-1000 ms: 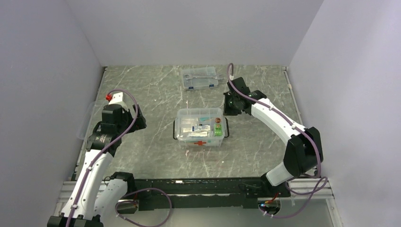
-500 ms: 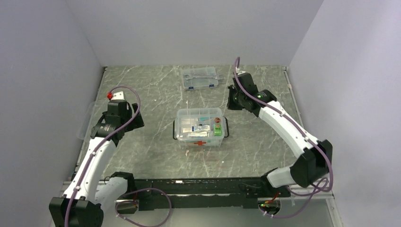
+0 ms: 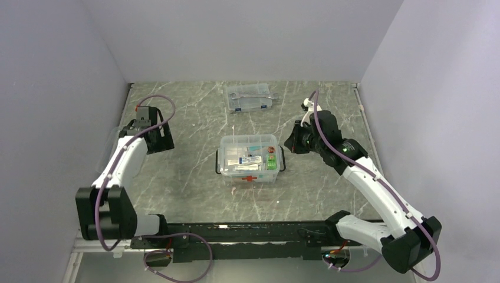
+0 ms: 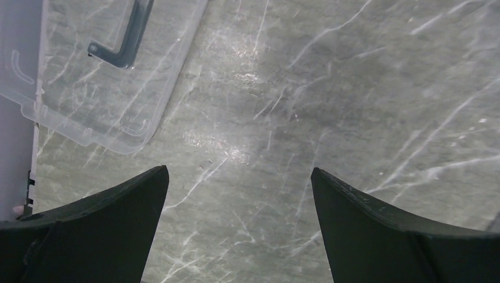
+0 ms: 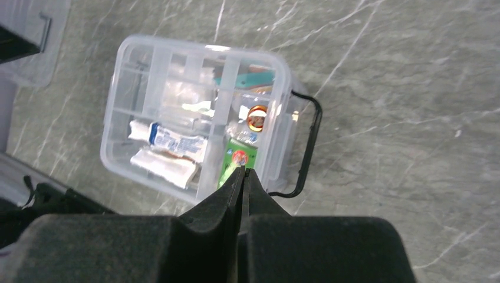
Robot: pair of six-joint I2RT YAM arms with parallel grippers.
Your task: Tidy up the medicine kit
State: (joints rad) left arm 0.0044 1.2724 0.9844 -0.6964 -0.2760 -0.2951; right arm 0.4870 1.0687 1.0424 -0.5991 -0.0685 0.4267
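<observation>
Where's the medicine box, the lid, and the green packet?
Medicine box [image 5: 171, 43]: right wrist view, on its upper rim.
Lid [image 4: 88, 94]: left wrist view, on the clear panel.
Green packet [image 5: 239, 160]: right wrist view, on its face.

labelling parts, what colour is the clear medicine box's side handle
Black wire handle, clearest in the right wrist view.

No word, brand or number can be read anywhere. One sign shows: a red cross [image 3: 250, 177] on the lower wall of the medicine kit [image 3: 265, 177], at the centre of the top view. In the right wrist view, left of centre, a white packet [image 5: 177, 141] bears a blue patch, and a green packet [image 5: 237, 164] has a round red emblem (lettering on both too small to make out).
</observation>
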